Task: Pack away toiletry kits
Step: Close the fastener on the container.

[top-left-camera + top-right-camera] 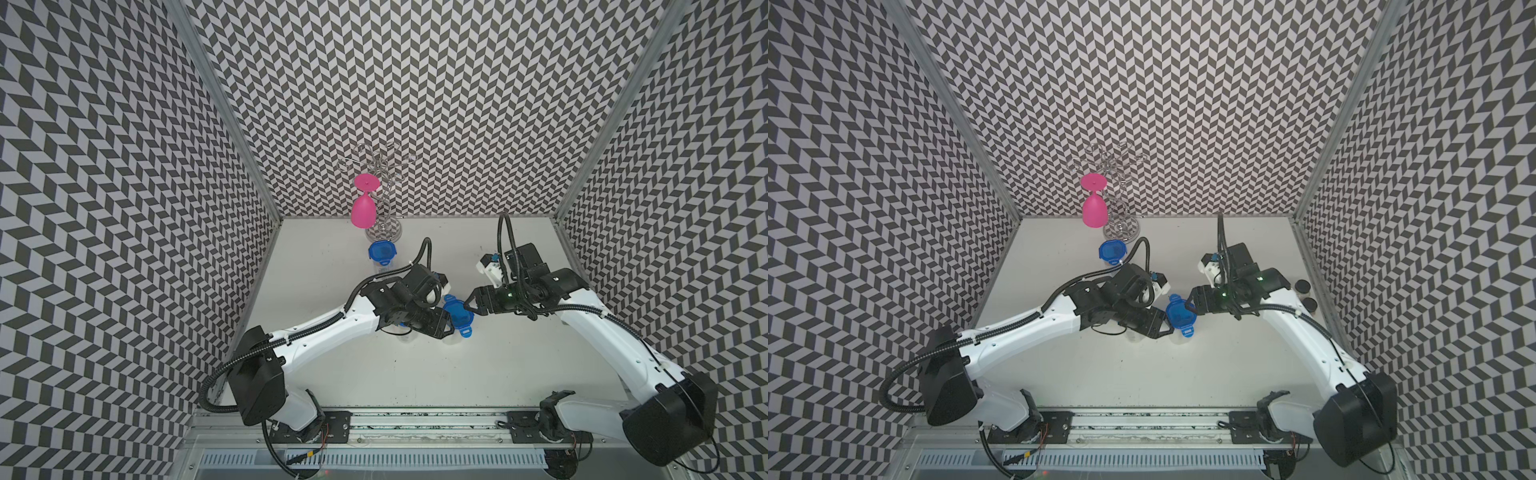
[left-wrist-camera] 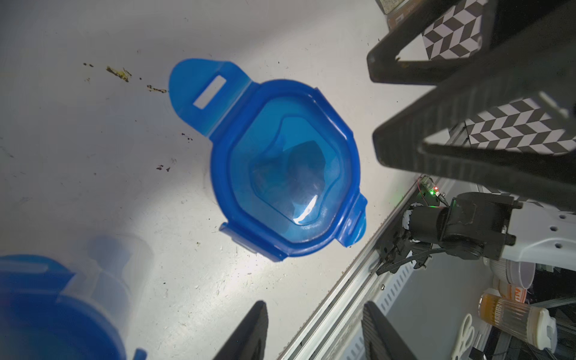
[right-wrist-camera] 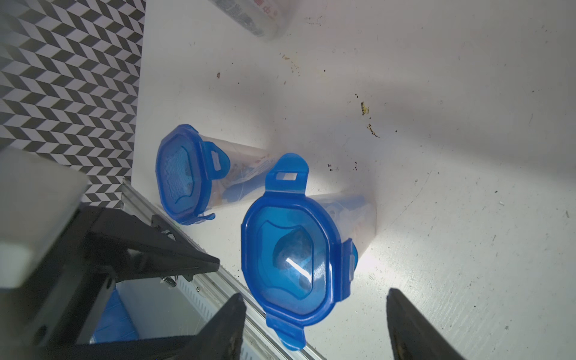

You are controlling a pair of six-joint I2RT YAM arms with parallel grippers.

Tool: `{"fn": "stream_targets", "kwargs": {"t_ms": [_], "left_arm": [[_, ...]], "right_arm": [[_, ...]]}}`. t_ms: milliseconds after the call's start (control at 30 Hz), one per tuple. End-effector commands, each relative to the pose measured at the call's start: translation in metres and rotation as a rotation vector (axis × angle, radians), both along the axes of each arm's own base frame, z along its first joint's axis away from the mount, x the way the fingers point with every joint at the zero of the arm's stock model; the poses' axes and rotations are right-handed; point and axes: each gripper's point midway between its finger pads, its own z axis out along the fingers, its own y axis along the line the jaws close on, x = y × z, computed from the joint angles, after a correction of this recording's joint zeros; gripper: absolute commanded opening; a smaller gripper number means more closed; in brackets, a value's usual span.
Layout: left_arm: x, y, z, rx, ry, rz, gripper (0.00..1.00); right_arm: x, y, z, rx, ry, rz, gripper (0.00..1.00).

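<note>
Two hands meet over the middle of your surface (image 1: pixel 436 374), with the centre jar (image 1: pixel 457 314) standing upright between them, its blue lid (image 2: pixel 286 168) on. Your left hand (image 2: pixel 314 311) has its fingers parted and holds nothing; the jar sits just beyond its tips. Your right hand (image 3: pixel 314 294) is spread wider than the lid and grips nothing either. In both top views one of its fingertips sits at the lid's edge, and you cannot tell whether it touches. Two clip tabs (image 3: pixel 288 174) stick out from opposite sides of the lid. What lies inside is too blurred to name. A second jar (image 3: pixel 187 174) stands just beside it, on the left arm's side. The back jar (image 1: pixel 382 252), lid on, stands just before the wire rack (image 1: pixel 384 174), where a pink goblet (image 1: pixel 363 212) hangs upside down.
</note>
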Motion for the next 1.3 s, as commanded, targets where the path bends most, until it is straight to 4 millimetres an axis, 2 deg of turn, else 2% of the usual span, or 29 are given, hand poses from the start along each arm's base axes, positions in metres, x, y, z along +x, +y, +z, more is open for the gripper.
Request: {"fn": "stream_targets", "kwargs": {"t_ms": [0,167,333,500,700,867,1267], "left_arm": [[0.023,-0.005,0.030,-0.013,-0.107,-0.017,0.53],[0.077,-0.025,0.044,-0.026,-0.221,-0.031,0.58],[0.104,-0.036,0.037,-0.023,-0.236,-0.032,0.59],[0.104,-0.042,0.019,-0.017,-0.199,-0.044,0.59],[0.096,-0.041,0.007,-0.026,-0.163,-0.060,0.59],[0.085,-0.041,0.001,-0.046,-0.129,-0.078,0.59],[0.072,-0.043,-0.009,-0.066,-0.078,-0.097,0.57]], "right_arm": [[-0.024,-0.005,-0.004,0.033,0.030,-0.008,0.68],[-0.048,-0.001,-0.020,0.101,0.078,0.001,0.61],[-0.049,0.002,-0.029,0.109,0.088,0.025,0.58],[-0.041,0.002,-0.035,0.098,0.084,0.008,0.53],[-0.037,-0.001,-0.045,0.070,0.094,-0.007,0.50],[-0.033,-0.001,-0.048,0.054,0.093,-0.008,0.49],[-0.023,0.002,-0.048,0.061,0.077,-0.022,0.48]]}}
